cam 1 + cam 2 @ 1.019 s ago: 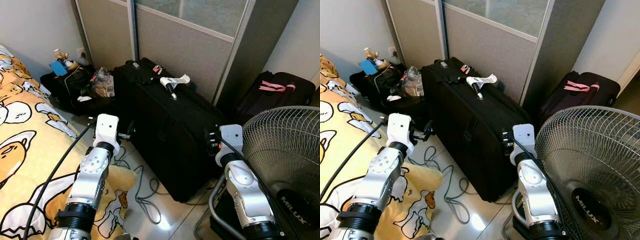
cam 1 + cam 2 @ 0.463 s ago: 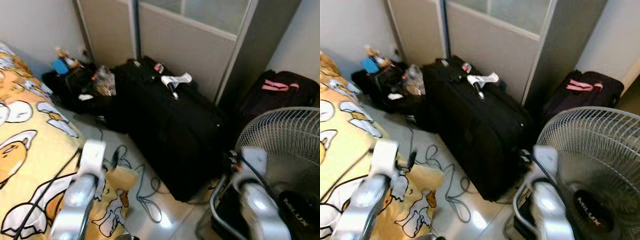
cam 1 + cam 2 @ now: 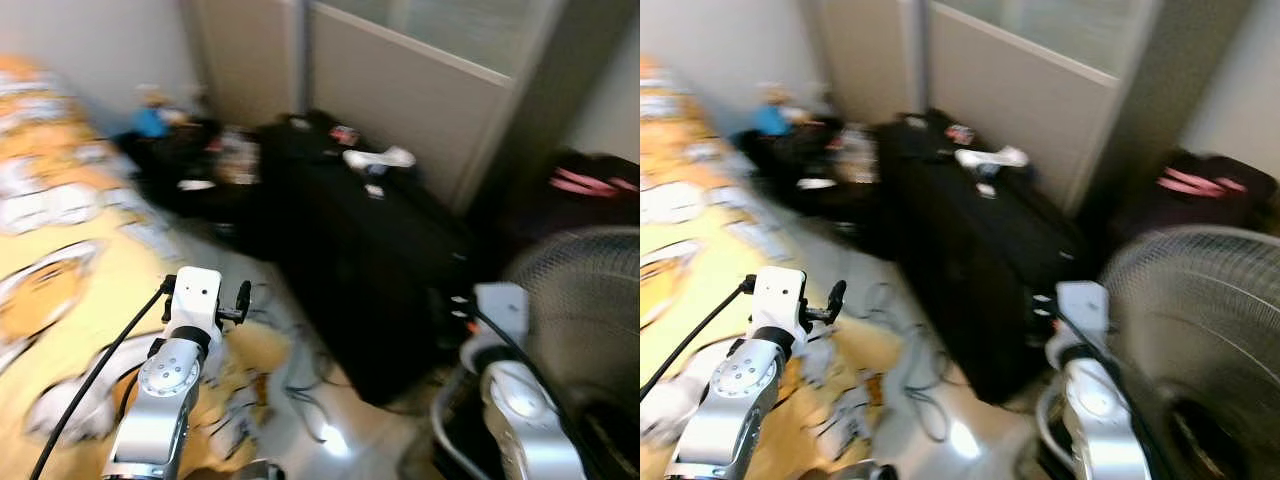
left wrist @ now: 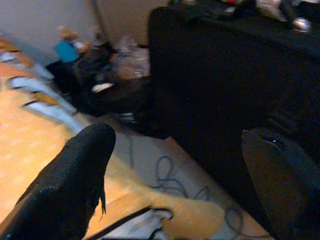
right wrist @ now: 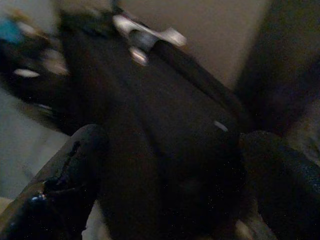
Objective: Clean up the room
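Note:
The picture is blurred by motion. A large black suitcase (image 3: pixel 370 250) with a white tag (image 3: pixel 380 158) on top lies on the pale floor ahead. Bags and small items (image 3: pixel 190 160) are piled against the back wall to its left. My left gripper (image 3: pixel 240 300) hovers over the edge of the yellow patterned blanket (image 3: pixel 60 300). In the left wrist view it (image 4: pixel 180 145) is open and holds nothing. My right gripper (image 3: pixel 455 308) is close to the suitcase's near end, also open and empty (image 5: pixel 175 150).
Grey cables (image 3: pixel 300 390) trail over the floor between blanket and suitcase. A standing fan (image 3: pixel 590 330) is at my right, close to the right arm. A dark bag with a pink strap (image 3: pixel 590 185) leans by the back right wall. Sliding panels close off the back.
The whole picture has shifted right and blurred, so the camera is turning left. Both arms sit lower in view than a second ago. Nothing on the floor has moved.

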Robot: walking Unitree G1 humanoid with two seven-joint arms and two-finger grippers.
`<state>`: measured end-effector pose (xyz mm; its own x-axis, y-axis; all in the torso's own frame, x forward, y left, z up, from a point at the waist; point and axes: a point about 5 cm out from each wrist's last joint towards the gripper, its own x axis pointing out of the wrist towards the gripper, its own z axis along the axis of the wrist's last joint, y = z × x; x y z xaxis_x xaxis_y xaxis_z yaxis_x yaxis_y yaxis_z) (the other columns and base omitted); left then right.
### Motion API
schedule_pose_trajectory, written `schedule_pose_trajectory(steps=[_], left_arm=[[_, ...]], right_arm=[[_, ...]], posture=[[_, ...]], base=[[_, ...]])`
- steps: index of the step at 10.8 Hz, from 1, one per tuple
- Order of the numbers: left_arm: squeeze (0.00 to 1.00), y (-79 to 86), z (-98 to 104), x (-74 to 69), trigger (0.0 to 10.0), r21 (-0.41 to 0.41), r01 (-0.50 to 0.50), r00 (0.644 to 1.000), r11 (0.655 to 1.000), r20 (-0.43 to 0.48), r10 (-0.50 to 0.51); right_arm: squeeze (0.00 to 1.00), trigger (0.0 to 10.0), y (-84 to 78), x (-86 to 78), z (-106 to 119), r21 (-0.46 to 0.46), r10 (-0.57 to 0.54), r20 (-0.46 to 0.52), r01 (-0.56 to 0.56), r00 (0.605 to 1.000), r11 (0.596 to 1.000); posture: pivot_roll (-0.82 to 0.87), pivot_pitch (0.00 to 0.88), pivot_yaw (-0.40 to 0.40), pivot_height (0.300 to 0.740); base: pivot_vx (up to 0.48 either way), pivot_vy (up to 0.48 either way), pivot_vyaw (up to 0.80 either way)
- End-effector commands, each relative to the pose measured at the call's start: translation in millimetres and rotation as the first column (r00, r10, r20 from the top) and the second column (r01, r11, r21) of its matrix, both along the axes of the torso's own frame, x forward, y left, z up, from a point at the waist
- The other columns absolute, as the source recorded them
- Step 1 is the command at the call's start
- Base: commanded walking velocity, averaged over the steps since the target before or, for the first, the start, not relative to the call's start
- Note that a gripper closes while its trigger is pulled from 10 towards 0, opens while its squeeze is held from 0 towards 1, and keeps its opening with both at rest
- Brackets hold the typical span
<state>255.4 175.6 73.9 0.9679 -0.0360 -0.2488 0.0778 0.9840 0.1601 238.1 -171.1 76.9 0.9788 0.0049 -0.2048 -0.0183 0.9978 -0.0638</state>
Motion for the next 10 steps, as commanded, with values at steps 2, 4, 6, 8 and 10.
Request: schedule_pose_trajectory(steps=[2,4,6,8,10], left_arm=[[0.0,-4.2,7.7,2.6,10.0,-0.011,-0.008,0.999,1.0,0.036,0.008],[0.0,-3.2,17.8,7.5,10.0,0.01,0.001,0.998,1.0,0.062,-0.002],[0.0,6.3,13.8,5.3,10.0,0.022,0.038,0.998,0.999,0.045,-0.039],[0.0,15.5,15.9,6.9,10.0,0.018,0.001,0.999,1.0,0.046,-0.002],[0.0,13.3,22.8,16.7,10.0,0.015,0.008,0.998,1.0,0.061,-0.009]], right_arm=[[1.0,10.0,-0.3,0.1,6.6,-0.016,0.011,0.023,-0.01,1.0,1.0],[1.0,10.0,-9.4,0.2,7.8,0.027,-0.078,0.022,0.077,0.997,0.997],[1.0,10.0,-4.6,2.6,2.2,0.029,-0.101,0.015,0.1,0.995,0.995],[1.0,10.0,-4.9,2.7,1.9,0.038,-0.137,0.006,0.136,0.991,0.99],[1.0,10.0,-9.3,12.3,6.2,0.037,-0.154,0.013,0.154,0.988,0.987]], posture=[[-0.12,0.0,0.031,0.74],[-0.11,0.0,0.046,0.74],[-0.1,0.0,0.034,0.74],[-0.08,0.0,0.026,0.74],[-0.1,0.0,0.036,0.74]], base=[[0.0,0.0,0.8],[0.0,0.0,0.8],[0.0,0.0,0.8],[0.0,0.0,0.8],[0.0,0.0,0.0]])
